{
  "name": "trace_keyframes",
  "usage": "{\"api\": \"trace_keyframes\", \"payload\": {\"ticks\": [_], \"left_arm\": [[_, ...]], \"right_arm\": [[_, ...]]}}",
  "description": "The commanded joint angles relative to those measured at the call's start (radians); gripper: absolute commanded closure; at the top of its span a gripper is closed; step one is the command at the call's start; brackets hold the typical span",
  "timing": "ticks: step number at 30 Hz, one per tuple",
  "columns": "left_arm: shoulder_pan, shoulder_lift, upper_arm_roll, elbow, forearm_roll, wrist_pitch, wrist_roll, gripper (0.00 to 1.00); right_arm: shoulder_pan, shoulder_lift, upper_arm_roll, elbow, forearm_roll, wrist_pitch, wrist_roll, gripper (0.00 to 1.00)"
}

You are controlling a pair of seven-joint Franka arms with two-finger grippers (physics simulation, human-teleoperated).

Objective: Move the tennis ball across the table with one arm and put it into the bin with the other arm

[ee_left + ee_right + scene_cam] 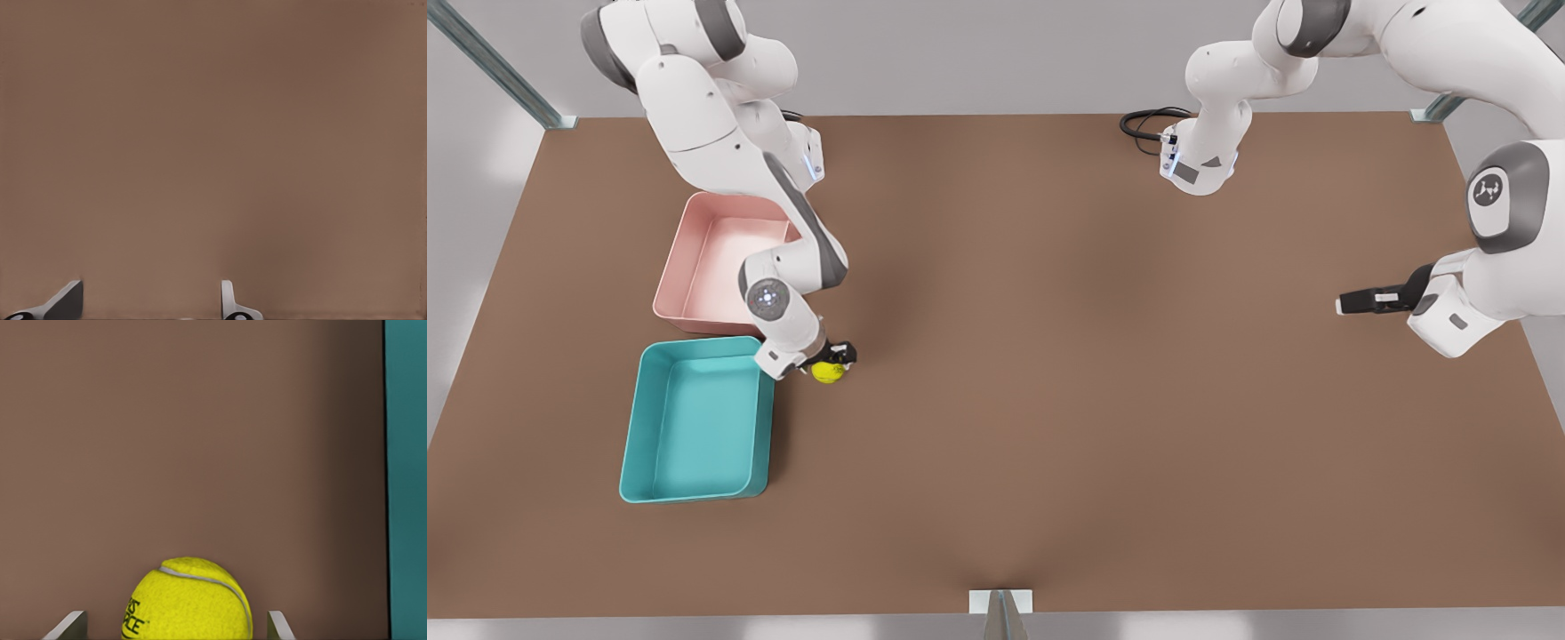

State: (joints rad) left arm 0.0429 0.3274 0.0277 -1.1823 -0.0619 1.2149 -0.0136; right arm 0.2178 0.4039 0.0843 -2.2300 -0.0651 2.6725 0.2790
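Note:
The yellow-green tennis ball (827,372) lies on the brown table (1049,400), just off the far right corner of the teal bin (698,422) at the front view's left. My right gripper (838,357) reaches down over the ball. In the right wrist view the ball (190,600) sits between the two fingertips (75,623), with a gap on each side, so the gripper is open around it. The bin's wall (407,480) runs close beside the ball. My left gripper (1343,305) waits at the front view's right, above bare table, open with nothing between its fingers (230,300).
A pink tub (711,262) stands right behind the teal bin, partly covered by the right arm. A black cable (1145,122) loops at the table's far edge. Open tabletop stretches between the two arms.

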Motion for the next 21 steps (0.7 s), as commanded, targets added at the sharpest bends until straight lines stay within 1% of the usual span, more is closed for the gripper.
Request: {"api": "trace_keyframes", "payload": {"ticks": [1,19,20,21], "left_arm": [[0.0,0.001,0.0,0.0,-0.007,-0.026,-0.052,0.0],[0.005,0.001,-0.002,-0.019,-0.006,-0.04,-0.052,0.0],[0.003,0.001,-0.002,-0.019,-0.006,-0.038,-0.051,0.0],[0.003,0.001,-0.002,-0.019,-0.006,-0.04,-0.051,0.0]], "right_arm": [[0.0,0.013,0.0,0.001,0.001,0.05,0.039,0.0],[0.0,0.081,0.0,-0.003,0.001,0.106,0.039,0.0],[0.0,0.082,0.0,-0.003,0.001,0.106,0.039,0.0],[0.0,0.081,0.0,-0.003,0.001,0.106,0.037,0.03]]}}
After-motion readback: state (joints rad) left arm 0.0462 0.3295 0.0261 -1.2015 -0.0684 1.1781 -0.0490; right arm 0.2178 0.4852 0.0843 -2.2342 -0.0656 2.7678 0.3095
